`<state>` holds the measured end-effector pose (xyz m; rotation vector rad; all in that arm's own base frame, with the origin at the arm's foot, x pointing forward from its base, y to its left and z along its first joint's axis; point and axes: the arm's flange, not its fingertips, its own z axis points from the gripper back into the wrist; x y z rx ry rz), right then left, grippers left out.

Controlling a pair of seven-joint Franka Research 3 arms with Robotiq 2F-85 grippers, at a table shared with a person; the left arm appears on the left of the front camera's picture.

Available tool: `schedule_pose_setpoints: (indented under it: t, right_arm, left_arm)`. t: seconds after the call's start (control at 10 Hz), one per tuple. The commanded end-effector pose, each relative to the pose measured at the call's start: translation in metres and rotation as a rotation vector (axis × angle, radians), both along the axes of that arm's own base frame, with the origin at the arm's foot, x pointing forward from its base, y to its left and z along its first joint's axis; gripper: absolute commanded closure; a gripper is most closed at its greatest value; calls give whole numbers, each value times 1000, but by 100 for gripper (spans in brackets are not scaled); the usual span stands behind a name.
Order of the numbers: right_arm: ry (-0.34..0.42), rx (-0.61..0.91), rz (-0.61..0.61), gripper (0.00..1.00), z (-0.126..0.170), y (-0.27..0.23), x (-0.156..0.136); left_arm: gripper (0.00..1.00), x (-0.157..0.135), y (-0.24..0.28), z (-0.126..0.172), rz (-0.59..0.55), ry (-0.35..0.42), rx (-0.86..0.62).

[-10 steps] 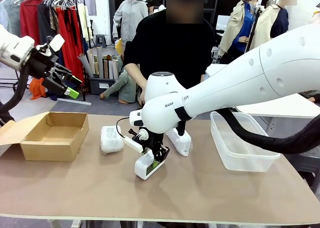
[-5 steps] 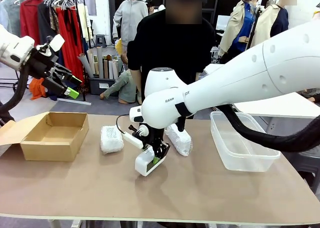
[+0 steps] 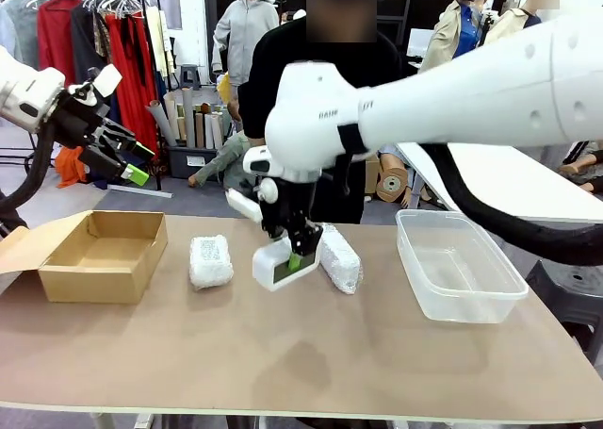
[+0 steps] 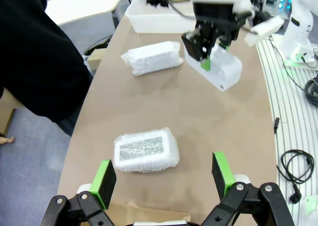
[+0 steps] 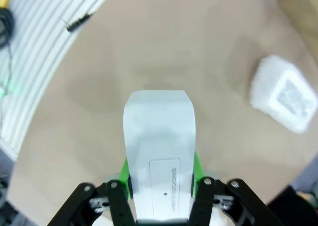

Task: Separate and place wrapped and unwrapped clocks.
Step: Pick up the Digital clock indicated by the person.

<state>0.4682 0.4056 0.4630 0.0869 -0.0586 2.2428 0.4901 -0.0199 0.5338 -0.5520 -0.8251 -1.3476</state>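
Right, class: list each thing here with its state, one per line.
bare clock: gripped, held clear of the table
right gripper: shut on the bare clock
left gripper: open, empty
cardboard box: open
plastic tub: open, empty
wrapped clock by box: lying on table
wrapped clock by tub: lying on table

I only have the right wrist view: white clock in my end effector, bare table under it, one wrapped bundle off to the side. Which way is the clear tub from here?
Observer: In the front view the clear tub stands on the table to the robot's right of the bare clock, which the right end effector holds clear of the tabletop. A second wrapped bundle lies between clock and tub.
Operator: Is the left arm anywhere near my path to the tub?
Observer: No. The left end effector hangs open, raised at the table's left end above the cardboard box, on the far side of the clock from the tub.
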Motion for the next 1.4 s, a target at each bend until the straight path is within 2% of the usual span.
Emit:
schedule_pose_setpoints:
  t: [0.0,0.3,0.6,0.8,1.1,1.2,1.3]
  right_arm:
    - [-5,-24,-139,100,41,13,0]
    - [-34,-80,-289,100,104,21,0]
    - [-137,-46,-386,100,166,18,-1]
    - [-199,-17,-430,100,197,10,-5]
    - [-255,7,-463,100,215,-2,-8]
    - [-201,22,-414,100,206,-1,-8]
    - [-201,22,-414,100,206,-1,-8]
  left_arm:
    - [0,0,0,1,2,1,-10]
    - [0,0,0,1,2,1,-10]
    - [0,0,0,1,2,1,-10]
    - [0,0,0,1,2,1,-10]
    - [0,0,0,1,2,1,-10]
    - [0,0,0,1,2,1,-10]
    - [0,0,0,1,2,1,-10]
